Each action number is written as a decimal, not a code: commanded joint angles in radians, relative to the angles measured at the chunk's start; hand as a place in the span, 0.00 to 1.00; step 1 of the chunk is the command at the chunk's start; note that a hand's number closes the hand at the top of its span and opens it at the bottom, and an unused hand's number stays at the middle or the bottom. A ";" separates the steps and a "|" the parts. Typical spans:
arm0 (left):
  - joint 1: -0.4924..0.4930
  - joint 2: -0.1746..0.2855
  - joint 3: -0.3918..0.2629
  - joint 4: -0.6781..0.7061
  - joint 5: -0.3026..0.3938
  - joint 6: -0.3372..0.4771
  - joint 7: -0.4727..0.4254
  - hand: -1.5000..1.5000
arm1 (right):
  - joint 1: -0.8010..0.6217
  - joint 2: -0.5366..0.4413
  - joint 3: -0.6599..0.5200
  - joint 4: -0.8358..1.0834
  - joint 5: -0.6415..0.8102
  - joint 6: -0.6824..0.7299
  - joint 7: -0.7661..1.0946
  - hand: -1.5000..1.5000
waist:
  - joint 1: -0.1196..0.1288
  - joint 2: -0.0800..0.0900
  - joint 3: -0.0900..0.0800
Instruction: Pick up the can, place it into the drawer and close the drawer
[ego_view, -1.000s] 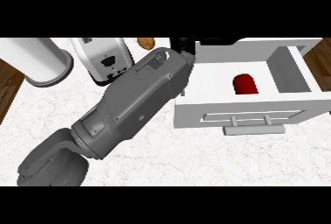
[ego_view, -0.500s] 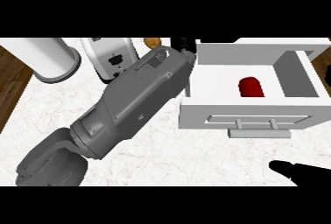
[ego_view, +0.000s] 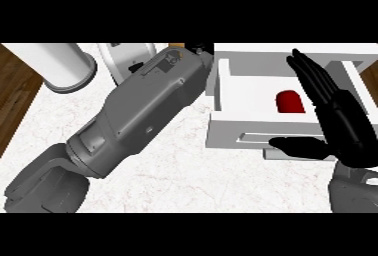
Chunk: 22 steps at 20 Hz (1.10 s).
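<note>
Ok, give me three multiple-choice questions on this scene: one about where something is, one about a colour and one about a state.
1. Where is the can?
A. in front of the drawer
B. inside the drawer
C. left of the drawer

2. What colour is the can?
A. blue
B. green
C. red

3. How is the right hand held?
A. open, with straight fingers
B. curled round the can
C. clenched, holding nothing

Answers:
1. B, the can lies between the walls of the open drawer.
2. C, it shows plainly red against the white drawer.
3. A, its fingers stretch straight over the drawer's right side, and the can lies apart from them.
</note>
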 joint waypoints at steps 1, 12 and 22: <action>0.042 0.095 -0.003 -0.050 -0.021 -0.049 0.040 0.00 | -0.084 -0.039 0.024 0.191 0.095 -0.069 -0.069 0.00 | 0.013 -0.001 0.000; 0.088 0.177 -0.004 -0.203 -0.078 0.017 0.141 0.00 | -0.324 0.000 0.043 0.722 0.303 -0.325 -0.076 0.00 | 0.019 0.002 0.001; 0.199 0.261 -0.017 -0.381 -0.141 0.067 0.212 0.00 | -0.412 0.006 0.013 1.095 0.422 -0.619 -0.099 0.00 | 0.017 0.002 0.001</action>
